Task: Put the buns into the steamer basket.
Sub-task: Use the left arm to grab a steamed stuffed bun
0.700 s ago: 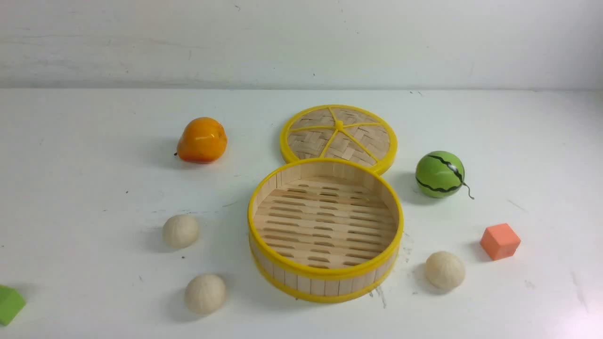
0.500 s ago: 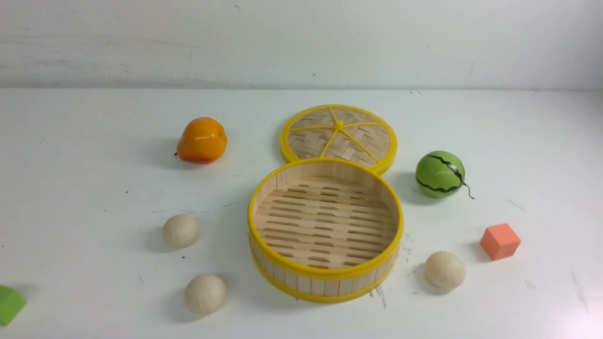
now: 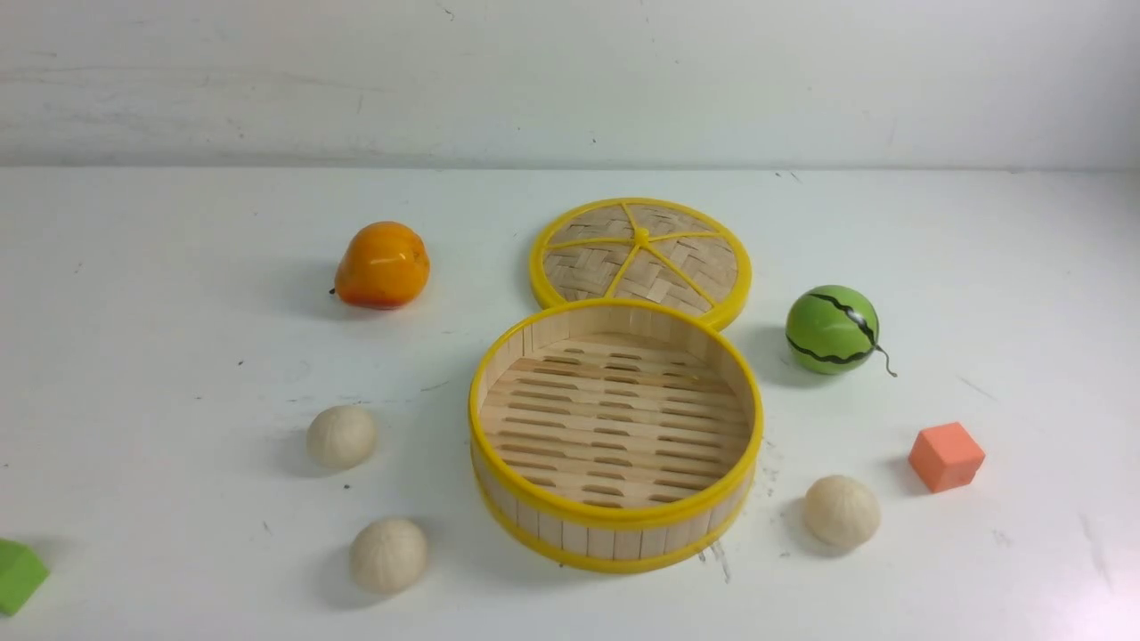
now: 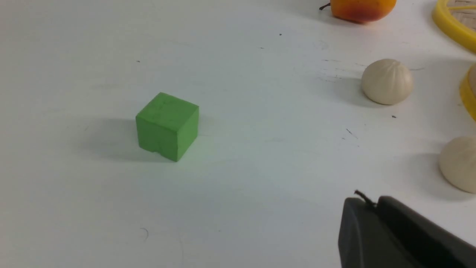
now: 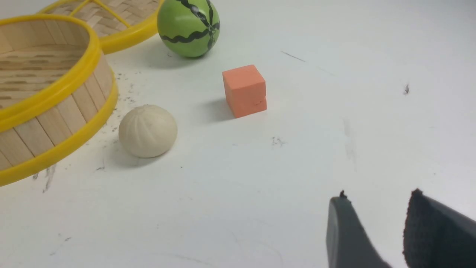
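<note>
- Front view: the steamer basket [image 3: 614,539] stands near the middle of the white surface [image 3: 178,374], open side up, with only its slatted floor showing inside.
- Its woven lid [image 3: 639,254] lies flat just behind it. The two yellow rims meet or nearly meet; I cannot tell which.
- All three buns lie on the surface outside the steamer basket. One bun [image 3: 342,436] is to its left, a second bun [image 3: 388,555] is on the same side but nearer the robot, and a third bun [image 3: 841,510] is just beside its right front wall.
- An orange fruit [image 3: 382,264] sits farther back on the left, well apart from the buns.
- A green striped ball [image 3: 832,328] rests to the right of the lid.
- An orange cube [image 3: 946,456] lies nearer the robot than the ball, a little to the right of the third bun and not touching it.
- A green cube [image 3: 18,574] sits at the near left, partly cut off by the edge of the front view.
- Left wrist view: the left hand [image 4: 375,204] has its dark fingers pressed together with nothing between them. It is over bare surface, and the green cube and the two left buns lie ahead of it, untouched.
- Right wrist view: the right hand [image 5: 377,199] has its fingers partly apart, with a clear gap between them and nothing in its grasp. It is also over bare surface, apart from the third bun and the orange cube ahead of it.
</note>
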